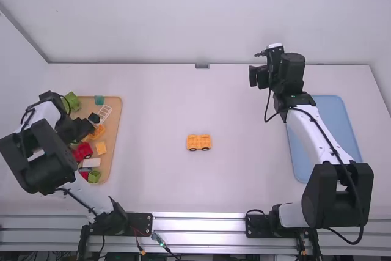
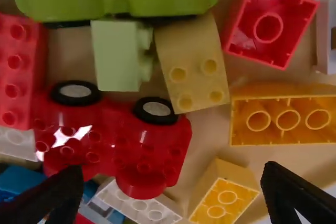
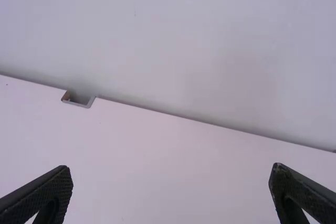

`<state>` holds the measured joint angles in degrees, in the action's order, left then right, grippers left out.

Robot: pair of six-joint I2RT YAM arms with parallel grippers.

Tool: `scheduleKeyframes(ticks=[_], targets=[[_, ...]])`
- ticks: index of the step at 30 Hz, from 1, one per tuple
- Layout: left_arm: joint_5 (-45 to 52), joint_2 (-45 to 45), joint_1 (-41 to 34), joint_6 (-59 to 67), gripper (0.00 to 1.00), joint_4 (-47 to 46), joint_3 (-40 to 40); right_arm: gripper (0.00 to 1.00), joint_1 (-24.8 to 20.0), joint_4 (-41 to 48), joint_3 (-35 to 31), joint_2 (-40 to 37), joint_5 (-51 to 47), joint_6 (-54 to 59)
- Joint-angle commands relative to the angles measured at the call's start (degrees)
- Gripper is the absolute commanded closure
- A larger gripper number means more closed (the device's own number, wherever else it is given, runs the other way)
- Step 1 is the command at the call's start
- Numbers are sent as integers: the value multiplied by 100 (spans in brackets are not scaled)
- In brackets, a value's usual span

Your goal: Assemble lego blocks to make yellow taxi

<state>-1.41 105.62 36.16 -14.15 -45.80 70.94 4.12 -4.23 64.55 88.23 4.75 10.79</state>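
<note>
Left gripper (image 2: 173, 193) spread, right gripper (image 3: 170, 192) too. Likely picking yellow block (image 2: 224, 195): square up to its sides, avoid red car (image 2: 118, 145), grip low.

The left arm (image 1: 76, 194) bends outward from its base—big black joint to the left, wrist angled back inward—and its gripper (image 1: 90, 126) points downward, fingers (image 2: 50, 198) well apart. The right arm (image 1: 314, 134) leans up and left beyond its outer black joint, its gripper (image 1: 256, 76) raised at the far end, the two fingers (image 3: 44, 195) likewise spread wide.
</note>
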Motion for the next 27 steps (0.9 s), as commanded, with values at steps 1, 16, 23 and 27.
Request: scheduleKeyframes(ticks=[1, 16, 23, 27], targets=[[247, -94, -50, -66, 12, 68, -118, 1, 11, -31, 223, -144, -9, -24], [511, -96, -133, -278, 19, 2, -313, 1, 7, -50, 223, -144, -9, -24], [-297, -107, -435, -916, 29, -219, -319, 1, 11, -44, 223, -144, -7, -24], [-393, -107, -505, -1003, 35, -170, -319, 1, 2, -44, 223, -144, -9, -24]])
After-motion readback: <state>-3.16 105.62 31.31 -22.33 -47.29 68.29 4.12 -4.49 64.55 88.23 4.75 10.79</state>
